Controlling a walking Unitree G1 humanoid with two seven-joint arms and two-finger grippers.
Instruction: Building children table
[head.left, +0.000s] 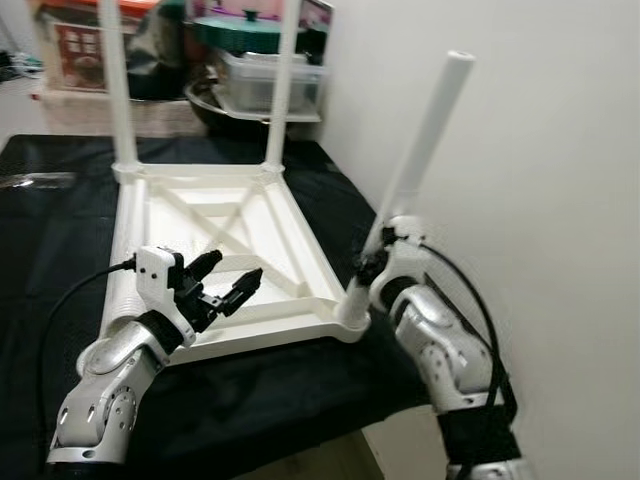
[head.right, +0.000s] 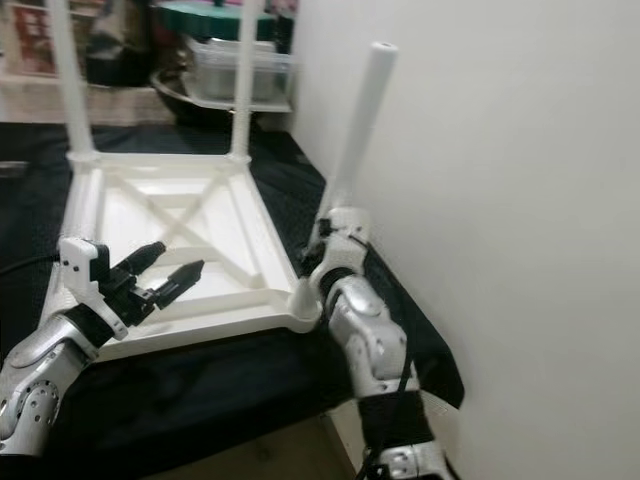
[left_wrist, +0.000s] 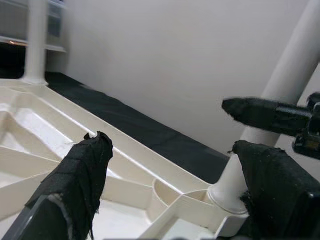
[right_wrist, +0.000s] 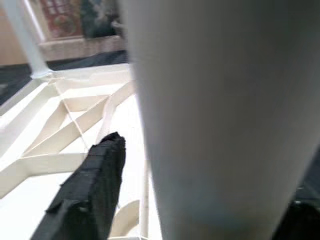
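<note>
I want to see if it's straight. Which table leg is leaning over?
The near right leg, the one between the right hand's open fingers. It tilts toward the wall, while the two far legs stand straight up.

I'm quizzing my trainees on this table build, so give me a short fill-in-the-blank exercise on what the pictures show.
1. The white tabletop lies upside down on a ____ cloth.
2. The number of legs already standing straight at its far corners is ____.
3. The right gripper is around, but not gripping, the tilted leg, which leans toward the ____.
4. The left gripper hovers over the tabletop with its jaws ____.

Missing words: black; two; wall; open
</note>
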